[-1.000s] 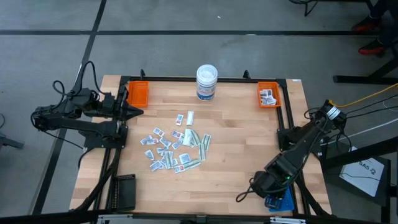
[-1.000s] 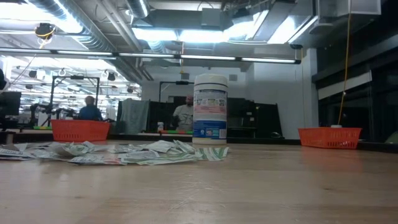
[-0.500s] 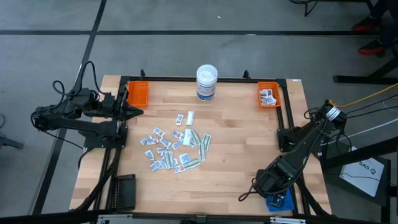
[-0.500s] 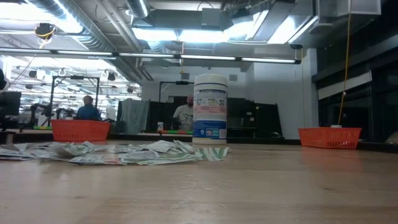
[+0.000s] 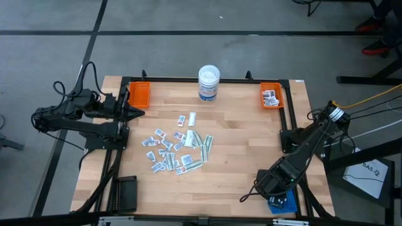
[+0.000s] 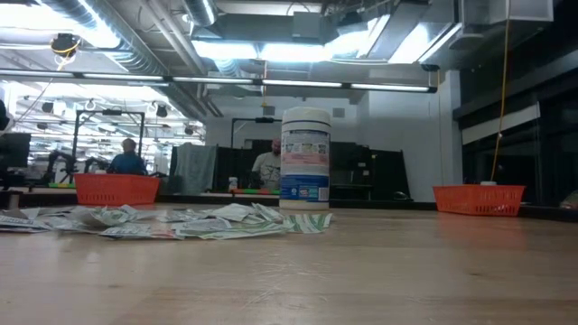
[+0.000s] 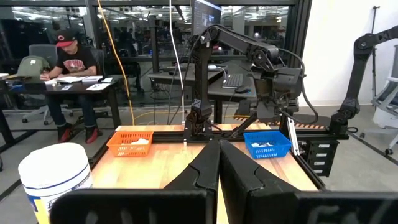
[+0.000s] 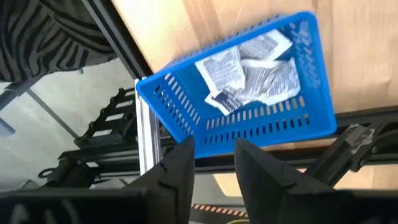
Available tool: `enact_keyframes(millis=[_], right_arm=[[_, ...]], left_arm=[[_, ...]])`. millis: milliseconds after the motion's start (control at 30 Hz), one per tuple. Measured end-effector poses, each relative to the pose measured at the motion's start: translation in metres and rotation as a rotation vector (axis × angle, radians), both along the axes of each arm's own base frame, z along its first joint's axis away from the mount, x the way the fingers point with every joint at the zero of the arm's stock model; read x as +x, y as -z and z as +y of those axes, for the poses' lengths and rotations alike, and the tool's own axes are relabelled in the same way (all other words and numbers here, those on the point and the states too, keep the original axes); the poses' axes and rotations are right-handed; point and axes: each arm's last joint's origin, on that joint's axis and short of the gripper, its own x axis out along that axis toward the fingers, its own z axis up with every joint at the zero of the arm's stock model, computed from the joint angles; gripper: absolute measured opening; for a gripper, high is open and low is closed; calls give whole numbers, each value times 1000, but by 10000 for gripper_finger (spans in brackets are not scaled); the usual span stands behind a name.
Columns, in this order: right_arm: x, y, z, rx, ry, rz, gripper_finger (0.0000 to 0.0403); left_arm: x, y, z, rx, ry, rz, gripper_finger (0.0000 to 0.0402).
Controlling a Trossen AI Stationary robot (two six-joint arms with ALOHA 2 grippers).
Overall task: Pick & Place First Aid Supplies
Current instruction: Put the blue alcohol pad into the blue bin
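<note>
The first aid supplies (image 5: pixel 176 150) lie in a loose pile of small white packets and pale green strips on the table's left middle, also in the low view (image 6: pixel 181 221). My right gripper (image 8: pixel 214 149) hangs open above the blue tray (image 8: pixel 186 118) at the table's near right corner, with nothing between its fingers. Several white packets (image 8: pixel 249 74) lie inside that tray. In the high view the right gripper (image 5: pixel 275 188) partly hides the tray (image 5: pixel 284 204). My left gripper (image 5: pixel 139 113) waits shut and level at the middle of the left edge.
A white round tub (image 5: pixel 208 83) stands at the far middle edge. An orange tray (image 5: pixel 139 94) sits at the far left. Another orange tray (image 5: pixel 271 97), at the far right, holds a few packets. Bare wood lies between the pile and the right arm.
My right gripper has turned a little at the wrist while staying over the blue tray. The pile of supplies has not moved.
</note>
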Motion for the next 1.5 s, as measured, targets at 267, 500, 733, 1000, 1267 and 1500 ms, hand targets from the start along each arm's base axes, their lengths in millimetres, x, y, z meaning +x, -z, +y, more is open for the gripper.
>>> enact_keyframes(millis=[267, 500, 733, 1000, 1267, 1500], right_arm=[[17, -1, -5, 53, -90, -156, 116], [40, -2, -22, 18, -195, -359, 116], [60, -2, -41, -86, -329, -545, 116], [85, -5, -67, -310, -424, -735, 116], [118, 4, -84, -421, -527, -872, 116], [150, 18, -97, -476, -590, -979, 116]], left_arm=[[0, 0, 0, 0, 0, 0, 4], [0, 0, 0, 0, 0, 0, 4], [0, 0, 0, 0, 0, 0, 4], [0, 0, 0, 0, 1, 0, 4], [0, 0, 0, 0, 0, 0, 4], [0, 0, 0, 0, 0, 0, 4]])
